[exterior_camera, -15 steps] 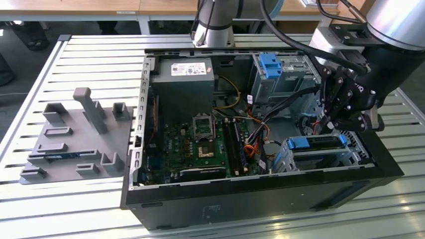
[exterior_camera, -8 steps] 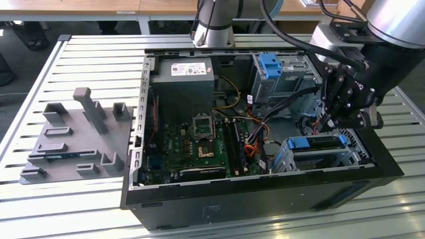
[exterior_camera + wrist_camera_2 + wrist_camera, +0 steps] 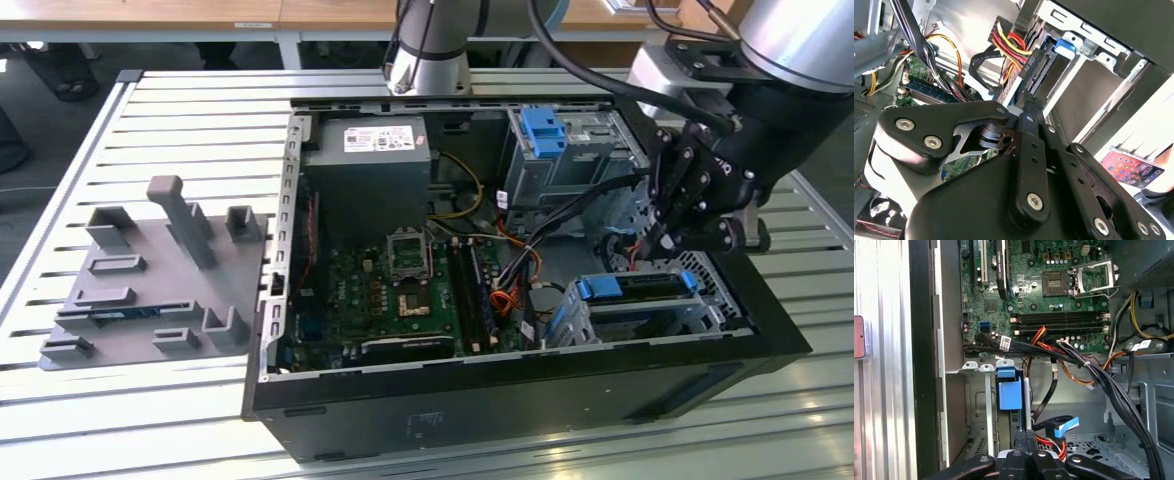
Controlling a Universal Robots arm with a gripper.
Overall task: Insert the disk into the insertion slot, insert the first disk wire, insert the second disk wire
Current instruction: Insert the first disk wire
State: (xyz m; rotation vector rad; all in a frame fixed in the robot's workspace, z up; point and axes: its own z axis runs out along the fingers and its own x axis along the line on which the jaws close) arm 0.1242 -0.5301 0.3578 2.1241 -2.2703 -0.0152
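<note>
The disk (image 3: 638,285), grey in its bright blue carrier, sits inside the insertion slot (image 3: 667,318), a low silver cage at the case's near corner on the exterior view's right. My gripper (image 3: 667,240) hangs just above the disk's end, inside the case. In the second wrist view the gripper (image 3: 1029,101) is shut on a black wire connector (image 3: 1035,70) with red, yellow and black leads, held against the disk's blue-framed end (image 3: 1066,44). In the first wrist view the gripper (image 3: 1025,434) is just behind the blue carrier tab (image 3: 1009,390). A blue-plugged wire (image 3: 1064,426) lies loose beside it.
A taller grey cage with a blue latch (image 3: 545,130) stands behind the slot. A thick black cable bundle (image 3: 1094,375) crosses between the motherboard (image 3: 400,290) and the cages. The power supply (image 3: 367,180) fills the far corner. A grey fixture plate (image 3: 160,270) lies outside the case.
</note>
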